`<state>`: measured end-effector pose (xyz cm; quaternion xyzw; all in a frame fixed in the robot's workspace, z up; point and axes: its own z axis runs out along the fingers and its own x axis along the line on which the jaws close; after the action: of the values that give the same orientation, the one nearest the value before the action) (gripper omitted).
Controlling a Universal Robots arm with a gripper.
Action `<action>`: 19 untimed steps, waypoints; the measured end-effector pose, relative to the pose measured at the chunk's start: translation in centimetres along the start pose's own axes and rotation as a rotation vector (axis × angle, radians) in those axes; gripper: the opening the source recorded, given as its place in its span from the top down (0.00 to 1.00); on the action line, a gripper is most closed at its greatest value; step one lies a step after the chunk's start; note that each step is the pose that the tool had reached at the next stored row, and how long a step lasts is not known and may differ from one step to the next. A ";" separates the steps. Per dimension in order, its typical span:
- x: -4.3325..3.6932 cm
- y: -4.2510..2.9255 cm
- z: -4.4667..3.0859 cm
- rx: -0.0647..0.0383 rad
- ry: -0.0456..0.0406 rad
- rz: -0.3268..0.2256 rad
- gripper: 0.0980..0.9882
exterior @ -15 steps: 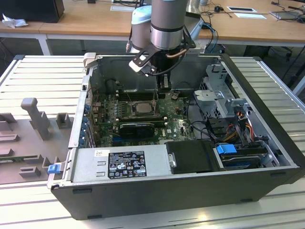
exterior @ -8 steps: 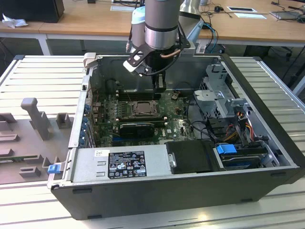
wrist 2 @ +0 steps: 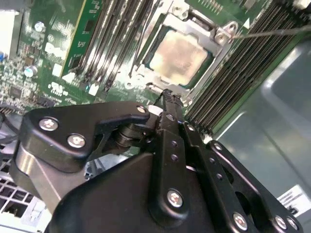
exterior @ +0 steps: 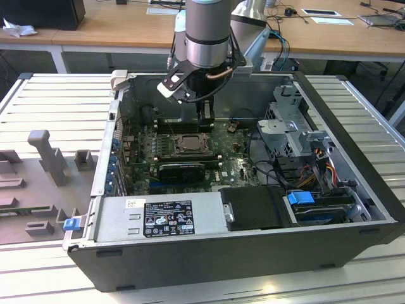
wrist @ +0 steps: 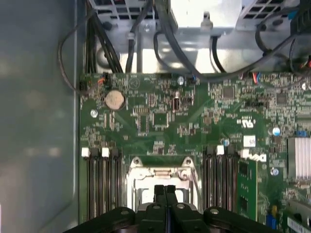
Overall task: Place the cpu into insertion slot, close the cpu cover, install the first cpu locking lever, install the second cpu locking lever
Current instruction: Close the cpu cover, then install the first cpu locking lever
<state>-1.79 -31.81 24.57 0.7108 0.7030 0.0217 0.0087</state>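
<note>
- Gripper [wrist 2: 167,99], jaws pressed together and empty, hangs just beside the cover [wrist 2: 206,35], likely for pushing.
- Chip [wrist 2: 182,51] sits seated, cover seemingly down around it.

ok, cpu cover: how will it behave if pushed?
Probably light and a bit springy: the cpu cover is a thin metal frame with a large cut-out around the cpu. Its bare shiny metal looks slippery, so the narrow end effector could skid. It lies flat, so tipping seems unlikely.
</note>
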 end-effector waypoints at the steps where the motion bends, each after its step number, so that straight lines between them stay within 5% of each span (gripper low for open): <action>1: 0.00 -0.22 0.00 0.000 0.0001 0.000 0.99; 11: 0.00 -1.59 -0.05 0.000 0.0001 0.000 0.99; 19: 0.00 -1.93 -0.26 0.000 0.0004 0.000 0.99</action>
<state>-3.73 -31.79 24.75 0.7108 0.7030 0.0219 0.0087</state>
